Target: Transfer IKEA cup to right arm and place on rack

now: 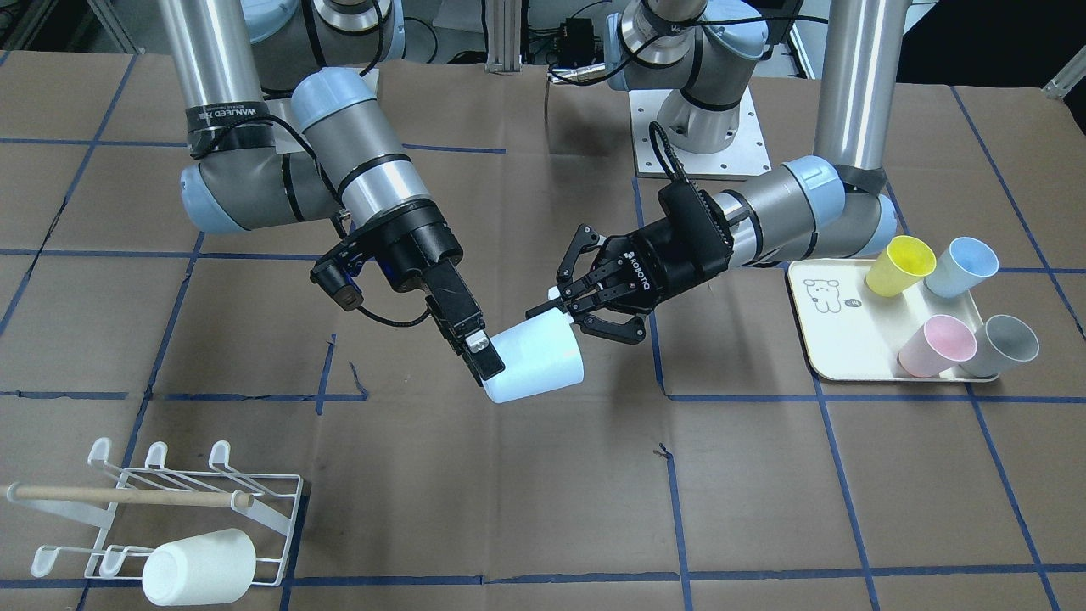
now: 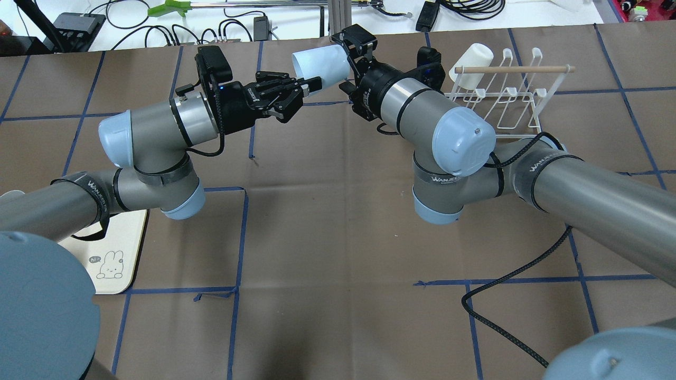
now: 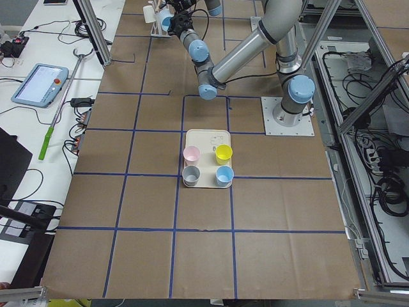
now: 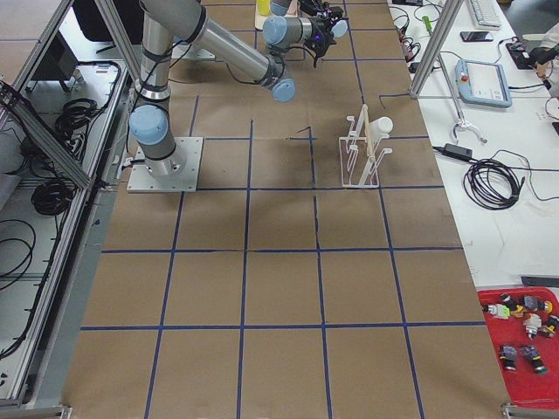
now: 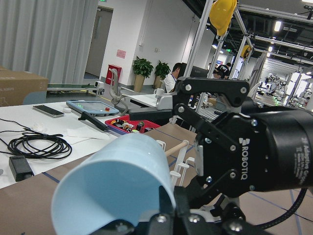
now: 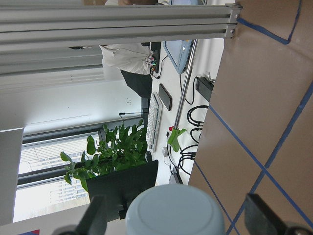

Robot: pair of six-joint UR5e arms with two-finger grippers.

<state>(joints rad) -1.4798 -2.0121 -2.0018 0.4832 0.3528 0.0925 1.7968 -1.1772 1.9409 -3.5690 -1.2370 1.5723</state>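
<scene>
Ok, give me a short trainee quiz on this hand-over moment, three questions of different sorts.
1. True or false: the left gripper pinches the pale blue cup by its rim.
2. The cup's closed base points toward: A the right gripper; B the left gripper; C straight up.
3. Fill in: a white cup lies on the ____.
Key: 1 true; 2 A; 3 rack.

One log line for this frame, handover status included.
phase: mid-air handover | pale cup: aloft | left gripper: jaws pinch rim | right gripper: straddles base end, grip unclear | rack: white cup on it
</scene>
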